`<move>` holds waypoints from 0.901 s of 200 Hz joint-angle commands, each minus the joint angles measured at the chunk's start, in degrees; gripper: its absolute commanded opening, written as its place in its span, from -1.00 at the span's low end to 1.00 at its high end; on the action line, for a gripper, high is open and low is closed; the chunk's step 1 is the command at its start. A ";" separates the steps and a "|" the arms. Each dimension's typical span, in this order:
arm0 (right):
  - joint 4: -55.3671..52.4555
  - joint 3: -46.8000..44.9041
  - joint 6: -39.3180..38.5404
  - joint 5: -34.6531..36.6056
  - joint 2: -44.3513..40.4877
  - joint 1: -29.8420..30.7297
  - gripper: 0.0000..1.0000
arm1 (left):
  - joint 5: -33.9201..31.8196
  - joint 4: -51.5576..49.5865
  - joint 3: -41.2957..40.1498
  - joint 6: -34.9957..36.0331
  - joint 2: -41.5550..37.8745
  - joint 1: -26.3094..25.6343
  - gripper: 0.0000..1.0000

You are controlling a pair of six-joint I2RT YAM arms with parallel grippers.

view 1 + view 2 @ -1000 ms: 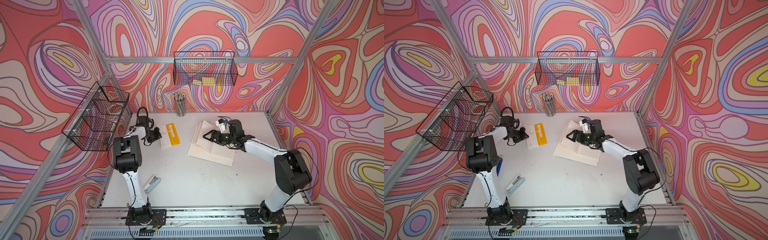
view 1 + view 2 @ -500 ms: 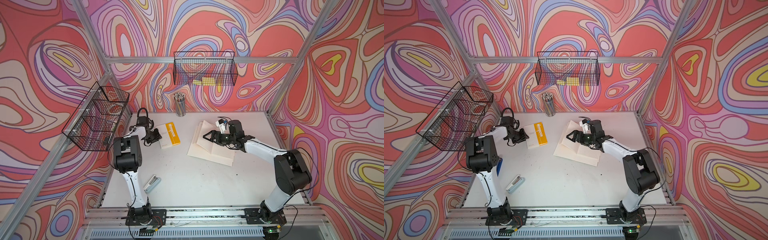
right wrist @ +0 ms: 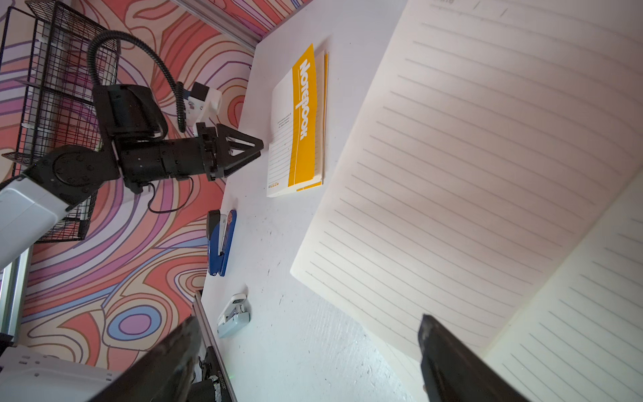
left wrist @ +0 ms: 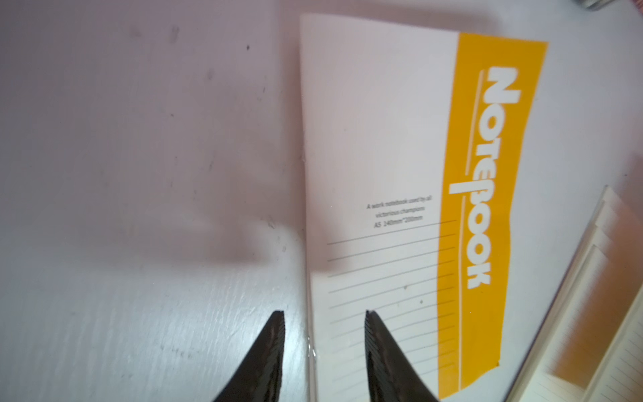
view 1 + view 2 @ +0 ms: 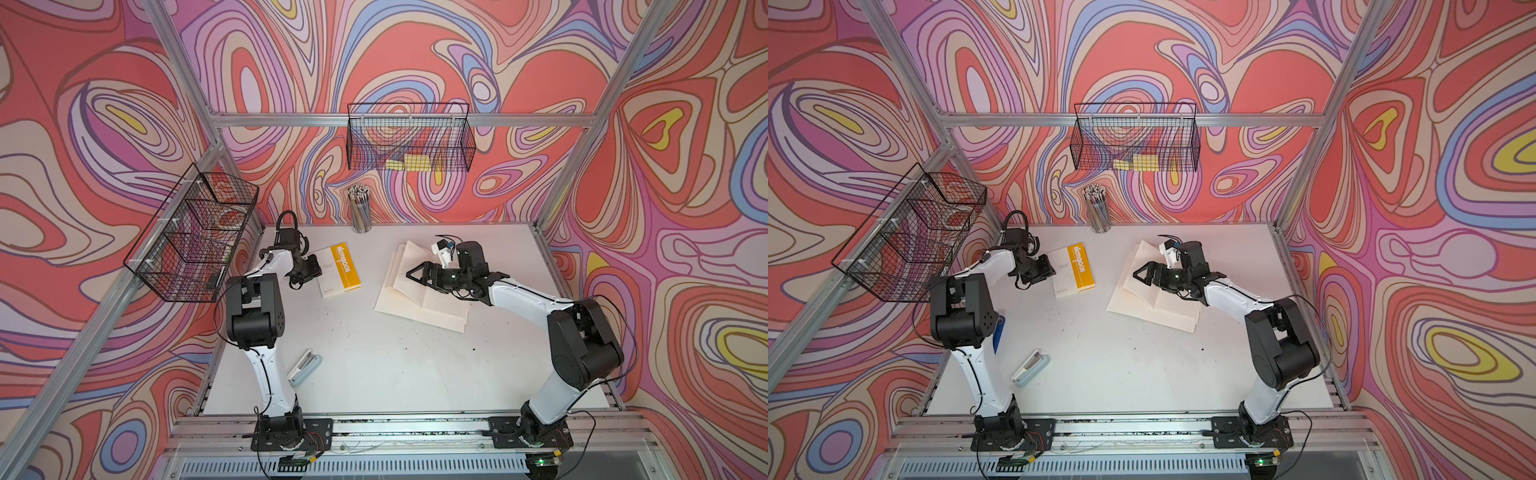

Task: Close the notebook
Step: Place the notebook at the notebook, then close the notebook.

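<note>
A yellow-banded notebook [image 5: 338,270] is being shown closed and flat on the white table [image 5: 395,365], toward the rear on the robot's left side, with its cover lettered NOTEBOOK facing up. The left gripper [image 5: 318,270] is being held low, just beside the notebook's edge nearer the left wall. In the left wrist view its 2 fingers [image 4: 271,348] are being shown parted with nothing pinched between them, and the book's edge is being seen under the gap.

An open notebook [image 5: 432,303] is being shown well apart from it, toward the robot's right, its cream lined pages spread on the table. 1 leaf [image 5: 409,266] on the half nearer the closed book is being shown lifted off the stack. The right gripper [image 5: 411,275] is being held over that leaf with its fingers spread wide and nothing clamped. The leaf is possibly being touched by 1 fingertip, but this is not being made clear in any view.

A pale stapler [image 5: 305,368] is being shown near the left arm's base and a blue stapler [image 3: 221,243] at the table's left edge. A pen cup [image 5: 360,212] is being shown at the rear wall, below a wire basket [image 5: 409,139].
</note>
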 commanded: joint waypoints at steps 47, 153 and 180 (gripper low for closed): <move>-1.57 0.60 -1.44 0.15 -0.42 -0.25 0.97 | 1.25 5.46 -11.52 -3.05 -18.91 -4.08 -0.12; -5.84 -0.07 -5.44 -0.36 -2.62 -6.39 0.97 | 6.62 10.71 -20.14 -11.78 -28.87 -21.42 -0.03; -6.73 -1.91 -7.09 -0.95 -3.75 -10.58 0.97 | 2.88 13.33 -23.35 -16.29 -32.35 -25.97 -0.02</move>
